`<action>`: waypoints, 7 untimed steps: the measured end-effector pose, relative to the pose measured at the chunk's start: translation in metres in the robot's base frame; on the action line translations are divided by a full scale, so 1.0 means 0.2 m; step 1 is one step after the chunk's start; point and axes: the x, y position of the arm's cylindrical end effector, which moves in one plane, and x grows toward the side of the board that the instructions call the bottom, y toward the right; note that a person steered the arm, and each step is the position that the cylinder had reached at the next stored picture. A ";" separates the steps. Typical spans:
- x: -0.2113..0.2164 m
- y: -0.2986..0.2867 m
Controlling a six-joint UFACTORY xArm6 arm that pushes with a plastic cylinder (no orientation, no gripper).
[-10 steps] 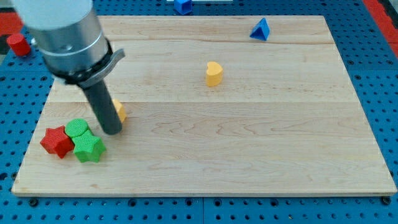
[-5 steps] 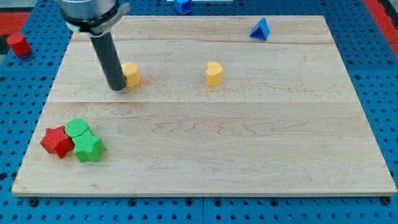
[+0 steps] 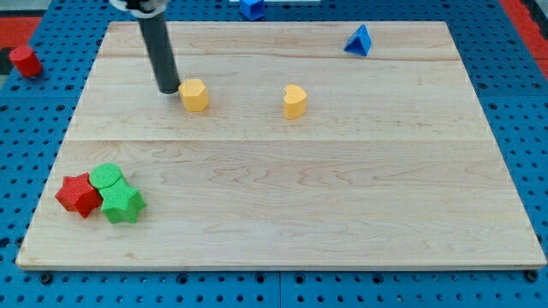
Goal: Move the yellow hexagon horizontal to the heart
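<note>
The yellow hexagon (image 3: 195, 94) lies on the wooden board (image 3: 282, 188), left of the middle, near the view's top. The yellow heart (image 3: 294, 101) stands to its right at about the same height in the view, roughly a hand's width away. My tip (image 3: 169, 89) is just left of the hexagon, close to it or touching its left side. The dark rod rises from the tip to the view's top edge.
A red star (image 3: 78, 194), a green round block (image 3: 107, 178) and a green star (image 3: 122, 204) cluster at the board's lower left. A blue triangle (image 3: 360, 40) sits at the top right. A red block (image 3: 25, 61) and a blue block (image 3: 251, 8) lie off the board.
My tip has swept from the lower left toward the view's top and right. The yellow hexagon moved with it, up and rightward, to about the heart's row.
</note>
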 end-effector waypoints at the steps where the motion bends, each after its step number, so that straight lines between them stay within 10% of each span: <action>1: -0.20 0.16; 2: -0.34 0.54; 7: 0.01 0.29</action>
